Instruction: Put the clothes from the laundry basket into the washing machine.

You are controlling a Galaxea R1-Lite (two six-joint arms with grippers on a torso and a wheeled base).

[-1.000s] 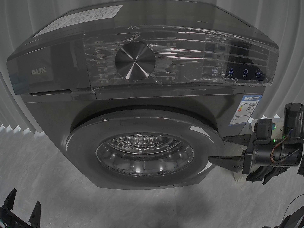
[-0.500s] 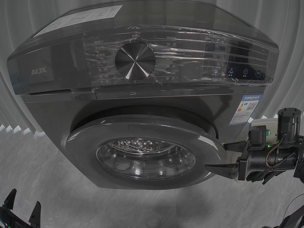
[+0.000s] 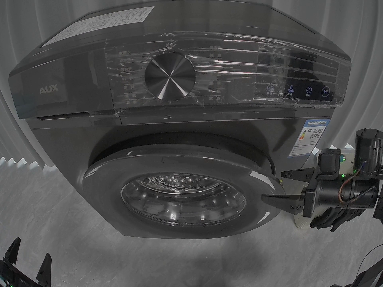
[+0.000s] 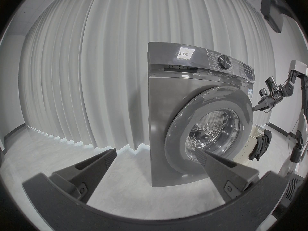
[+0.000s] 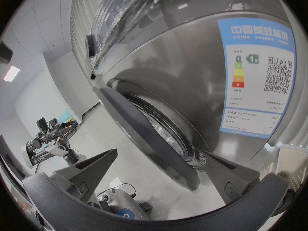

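Washing machine door (image 3: pixel 183 194) ajar, gap rightward

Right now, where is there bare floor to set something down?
The floor before the door is bare, from the left gripper up to the machine. The machine's right side is crowded: right gripper at the door's edge, basket and clothes beside it.

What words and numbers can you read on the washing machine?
"AUX": washing machine front, upper left corner.
"CHINA ENERGY LABEL": top of the blue energy label.
"1": green arrow on that label.
Too small or blurred: control panel words, top sticker, the label's small print.
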